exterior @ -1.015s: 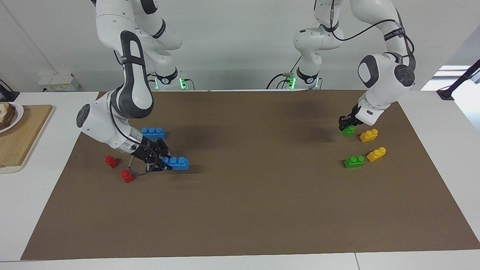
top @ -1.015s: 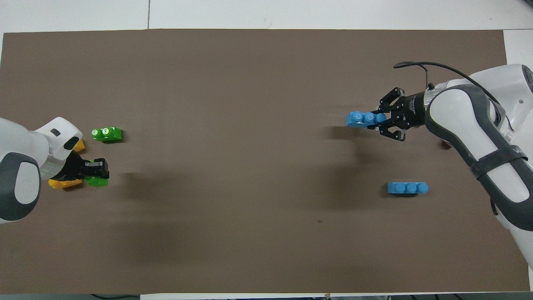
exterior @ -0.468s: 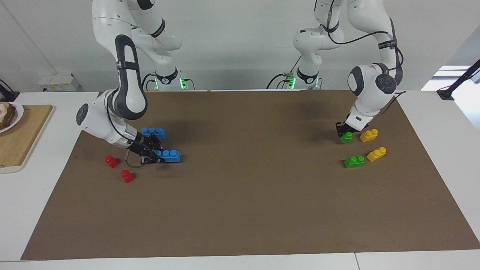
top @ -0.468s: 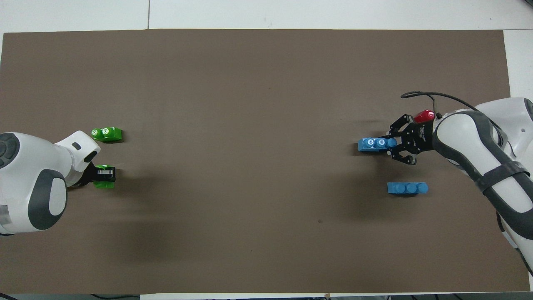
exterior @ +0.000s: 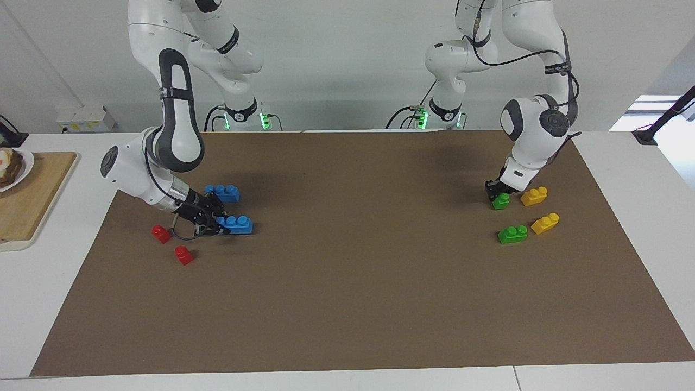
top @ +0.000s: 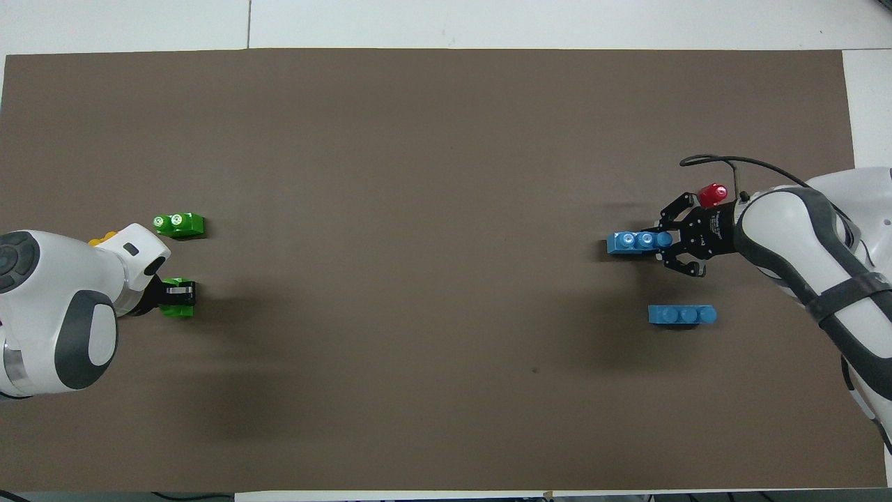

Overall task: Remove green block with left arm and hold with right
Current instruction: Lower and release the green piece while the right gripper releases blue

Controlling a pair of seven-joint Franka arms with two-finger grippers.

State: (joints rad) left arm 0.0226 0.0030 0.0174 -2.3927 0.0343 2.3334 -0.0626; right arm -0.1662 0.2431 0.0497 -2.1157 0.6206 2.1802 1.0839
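At the left arm's end of the mat: left gripper (exterior: 497,191) down low, fingers clamped on the green block (exterior: 500,201), which sits at mat level.
Neighbours: a yellow brick (exterior: 534,195) just beside it; second green brick (exterior: 512,234) and another yellow brick (exterior: 545,222) farther from the robots.
At the right arm's end: right gripper (exterior: 214,222) low, closed on the end of a blue brick (exterior: 235,224); second blue brick (exterior: 222,193) nearer the robots, two red bricks (exterior: 161,233) close by.
Risk: grip looks to sit across the block's middle, but the block could twist or slip free on the lift.
Risk two: a sideways drift could nudge the yellow neighbour.
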